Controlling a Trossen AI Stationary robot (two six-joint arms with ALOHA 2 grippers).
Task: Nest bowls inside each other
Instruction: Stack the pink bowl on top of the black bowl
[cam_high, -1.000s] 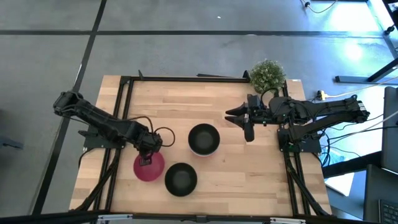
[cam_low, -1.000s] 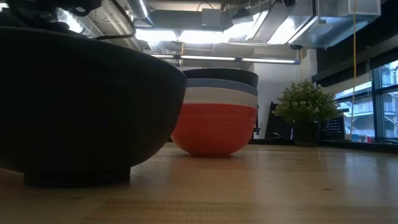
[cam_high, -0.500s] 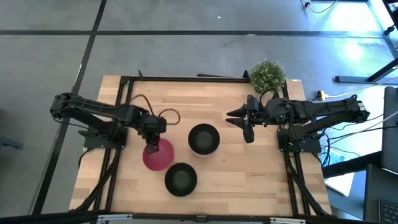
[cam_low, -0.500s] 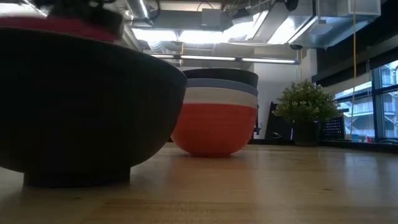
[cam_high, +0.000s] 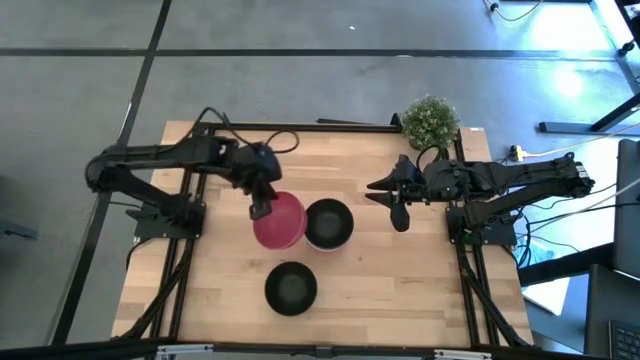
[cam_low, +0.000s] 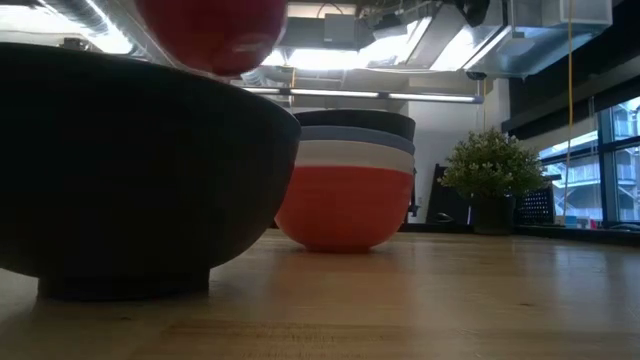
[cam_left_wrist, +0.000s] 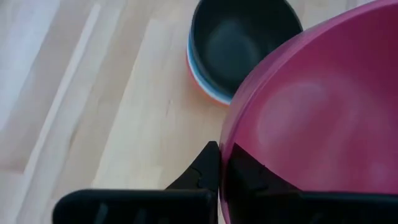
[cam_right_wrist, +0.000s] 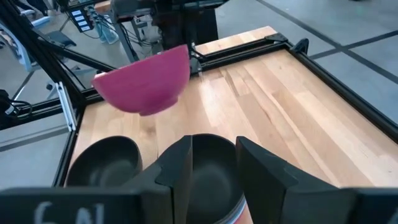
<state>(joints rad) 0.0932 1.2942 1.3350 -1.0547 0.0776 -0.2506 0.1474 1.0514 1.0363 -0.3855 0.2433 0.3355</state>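
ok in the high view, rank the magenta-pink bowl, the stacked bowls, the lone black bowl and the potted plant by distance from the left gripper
1. Magenta-pink bowl, held by the left gripper.
2. Stack of bowls, just beyond it.
3. Lone black bowl, near the front edge.
4. Green potted plant, far corner.

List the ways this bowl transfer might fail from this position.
1. The left tool pinches only the rim of the round magenta-pink bowl, held in the air, so it may tilt or slip free.
2. It hangs beside the stack of nested bowls, not over it; lowering now may strike the stack's rim.
3. The right tool waits near the stack and may crowd the approach.
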